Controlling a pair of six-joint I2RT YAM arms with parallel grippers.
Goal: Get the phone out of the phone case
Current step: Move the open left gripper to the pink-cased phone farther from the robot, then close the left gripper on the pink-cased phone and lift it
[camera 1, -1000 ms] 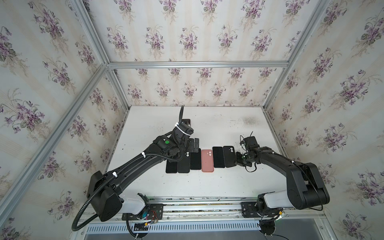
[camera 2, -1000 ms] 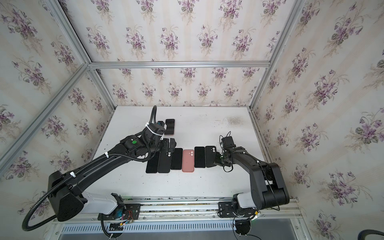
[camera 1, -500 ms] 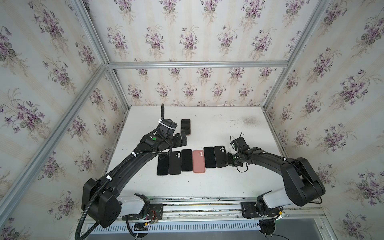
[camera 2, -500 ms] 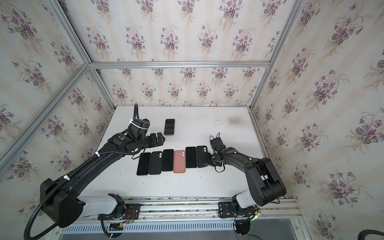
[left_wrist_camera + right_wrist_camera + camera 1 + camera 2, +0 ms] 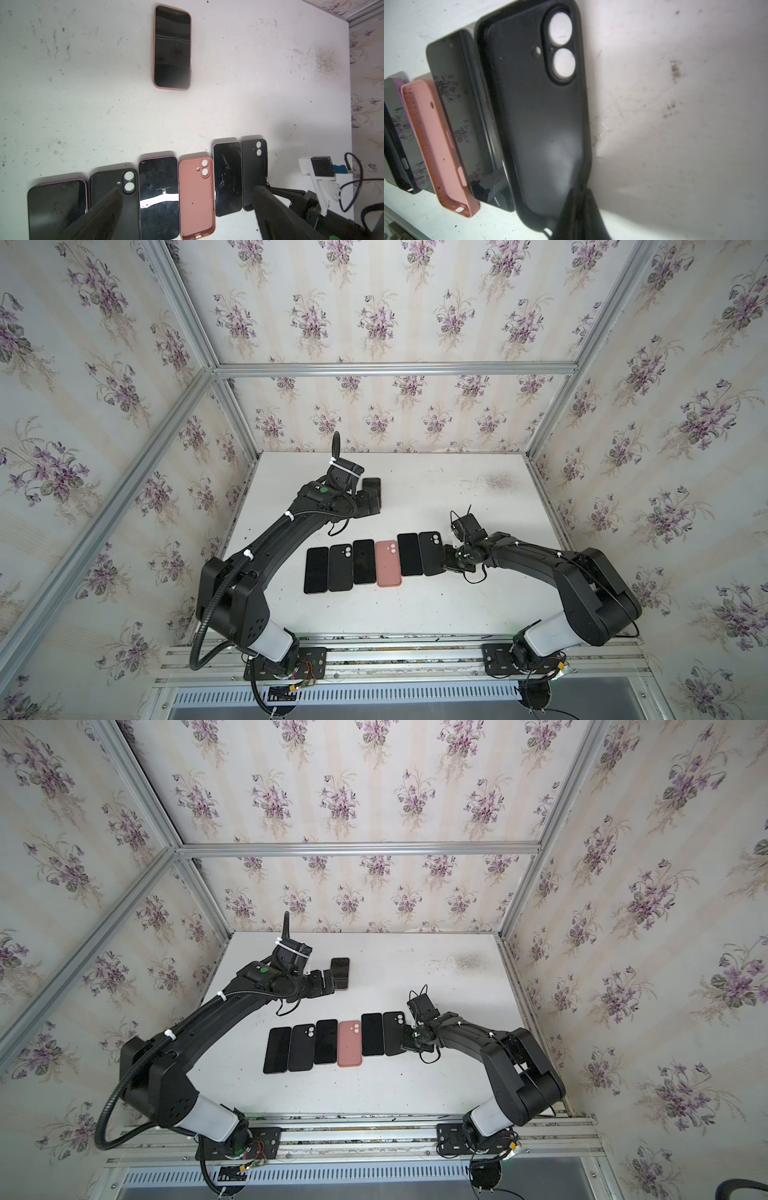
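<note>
A phone (image 5: pixel 172 47) lies screen up in a pink phone case (image 5: pixel 154 52) at the back of the table, also seen in both top views (image 5: pixel 372 484) (image 5: pixel 340 971). My left gripper (image 5: pixel 371 502) (image 5: pixel 330 982) (image 5: pixel 186 188) hangs open above the table just in front of it, with nothing between its fingers. My right gripper (image 5: pixel 446 561) (image 5: pixel 405 1040) (image 5: pixel 580 190) is low at the right end of a row of phones and cases. Its fingers are pinched on the side rim of an empty black case (image 5: pixel 537 116) (image 5: pixel 430 553).
The row in mid-table holds, from the left, a dark phone (image 5: pixel 316 570), a black case (image 5: pixel 340 567), a phone (image 5: pixel 364 561), an empty pink case (image 5: pixel 388 563) and a phone (image 5: pixel 409 554). Wallpapered walls with metal posts (image 5: pixel 544 489) close in the table's sides and back.
The left gripper has drawn back from over the row toward the cased phone. The right gripper moved left with the black case, and the whole row shifted left.
</note>
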